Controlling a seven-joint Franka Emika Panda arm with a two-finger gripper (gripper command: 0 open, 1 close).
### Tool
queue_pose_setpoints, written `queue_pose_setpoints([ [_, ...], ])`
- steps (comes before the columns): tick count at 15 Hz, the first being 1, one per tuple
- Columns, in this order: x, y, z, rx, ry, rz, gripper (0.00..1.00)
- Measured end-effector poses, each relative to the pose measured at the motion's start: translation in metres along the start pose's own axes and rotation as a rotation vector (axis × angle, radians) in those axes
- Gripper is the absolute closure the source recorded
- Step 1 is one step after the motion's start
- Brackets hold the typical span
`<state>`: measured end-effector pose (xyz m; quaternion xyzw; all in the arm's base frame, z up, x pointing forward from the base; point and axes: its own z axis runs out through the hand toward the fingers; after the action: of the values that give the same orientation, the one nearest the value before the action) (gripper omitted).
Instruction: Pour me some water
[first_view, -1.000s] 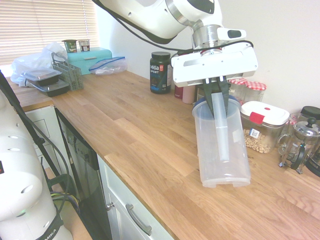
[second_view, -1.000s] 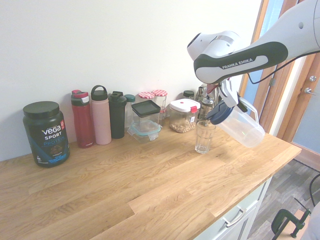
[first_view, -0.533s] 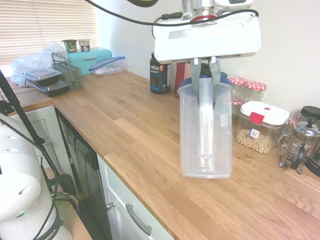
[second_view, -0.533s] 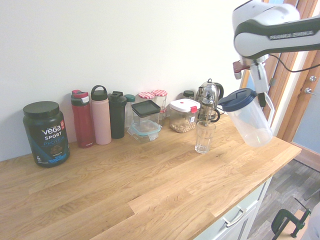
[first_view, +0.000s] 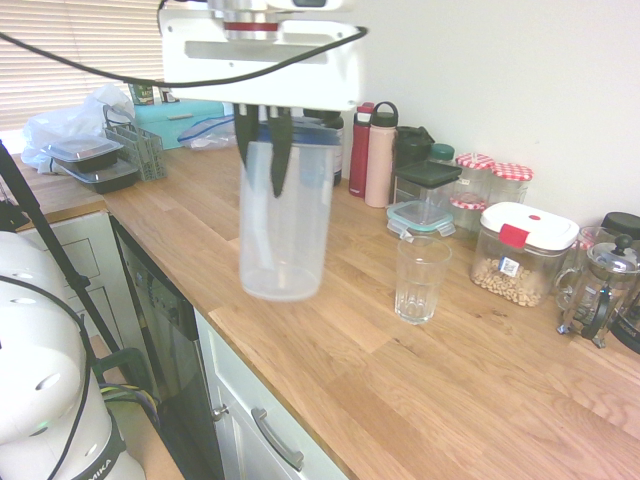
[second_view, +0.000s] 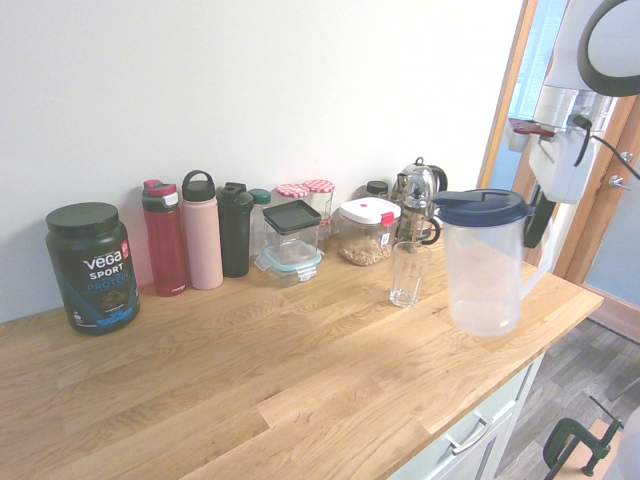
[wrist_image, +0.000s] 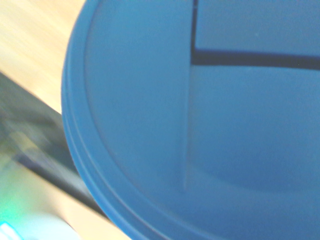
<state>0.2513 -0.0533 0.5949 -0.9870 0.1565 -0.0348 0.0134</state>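
Observation:
A clear plastic pitcher (first_view: 283, 230) with a dark blue lid (second_view: 483, 207) hangs upright, low over the wooden counter (first_view: 330, 330) near its front edge. My gripper (first_view: 263, 165) is shut on the pitcher's handle from above; in the second exterior view the gripper (second_view: 537, 215) is on the pitcher's (second_view: 485, 265) right side. I see no water level inside it. An empty-looking drinking glass (first_view: 421, 278) stands on the counter apart from the pitcher; in the second exterior view the glass (second_view: 408, 273) is to the pitcher's left. The blue lid (wrist_image: 200, 125) fills the wrist view.
Along the wall stand a black protein tub (second_view: 90, 265), a red bottle (second_view: 165, 238), a pink bottle (second_view: 201, 230), a dark bottle (second_view: 236, 229), a glass box (second_view: 292, 238), a white-lidded jar (first_view: 523, 252) and a French press (first_view: 598, 288). Containers (first_view: 95, 160) sit at the far end.
The pitcher has swung from tilted to upright and travelled away from the glass toward the counter's front edge, rising slightly. The grip on the handle is unchanged.

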Motion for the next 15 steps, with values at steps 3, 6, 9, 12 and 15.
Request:
queue_pose_setpoints([
  [3,-0.013,-0.092,0.011,0.109,0.077,0.135,1.00],
  [6,-0.018,-0.170,0.030,0.160,0.192,0.270,1.00],
  [9,-0.017,-0.226,0.056,0.138,0.278,0.303,1.00],
  [12,0.017,-0.247,0.090,0.132,0.231,0.300,1.00],
  [15,0.056,-0.266,0.114,0.103,0.190,0.287,1.00],
])
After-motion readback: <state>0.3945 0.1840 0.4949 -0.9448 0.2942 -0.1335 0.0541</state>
